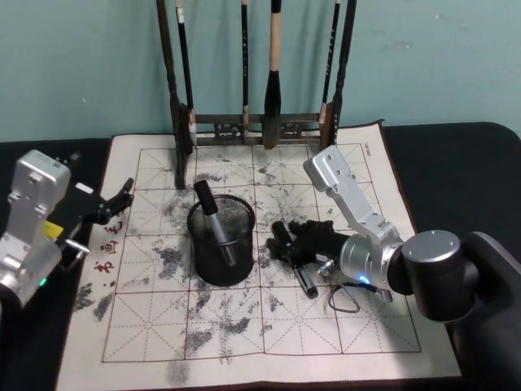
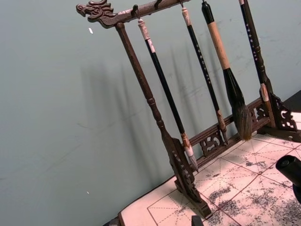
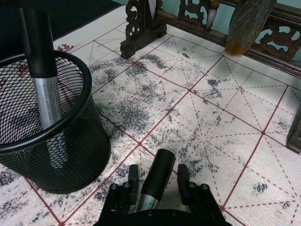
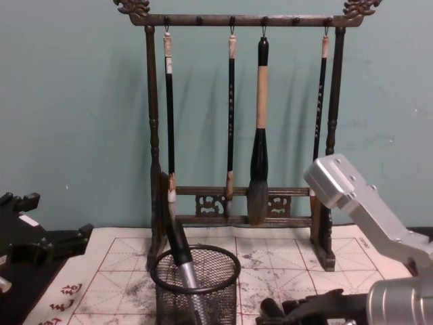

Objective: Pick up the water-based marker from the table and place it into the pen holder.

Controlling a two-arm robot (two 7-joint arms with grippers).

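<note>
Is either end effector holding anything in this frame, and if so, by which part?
The right end effector holds nothing yet; its open fingers are on either side of a water-based marker. The left end effector is open and holds nothing.

I see an off-white mat (image 1: 326,326) ruled with red grid lines and blotched with grey ink, on the black table (image 1: 456,147). The pen holder (image 1: 221,262) is black wire mesh; the marker (image 3: 160,174) has a black cap and silver barrel.
</note>
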